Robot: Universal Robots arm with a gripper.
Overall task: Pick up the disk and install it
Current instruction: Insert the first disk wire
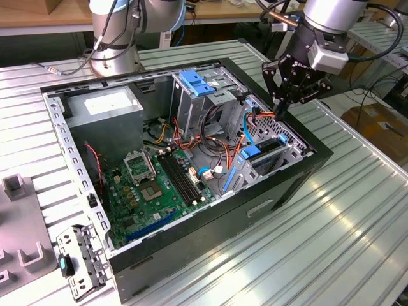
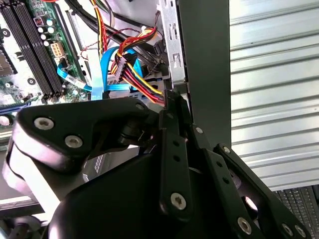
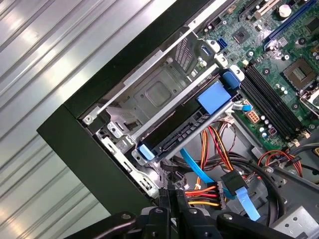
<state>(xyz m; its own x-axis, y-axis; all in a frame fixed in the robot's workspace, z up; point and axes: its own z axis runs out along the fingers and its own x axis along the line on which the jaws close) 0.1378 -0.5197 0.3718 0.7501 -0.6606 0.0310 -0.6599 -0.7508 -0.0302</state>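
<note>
The disk [image 3: 182, 133] stands on edge in a metal bay at the corner of the open computer case [image 1: 210, 223], its dark side showing, with light blue bracket ends and a blue tab on it. In the exterior view the disk [image 1: 262, 153] lies low at that view's right end of the case. My gripper [image 1: 278, 113] hangs just above and behind it, over the case's rim. In both wrist views my gripper [image 3: 174, 195] [image 2: 177, 102] is shut on a bundle of red, yellow and black cables [image 3: 204, 191].
A tall grey cage with a blue top [image 1: 197, 83] and a grey box with a white sticker [image 1: 105, 108] stand inside the case beside the green motherboard [image 1: 159, 185]. A second arm's base [image 1: 115, 38] rises behind. A metal bracket [image 1: 80, 258] lies on the ribbed table.
</note>
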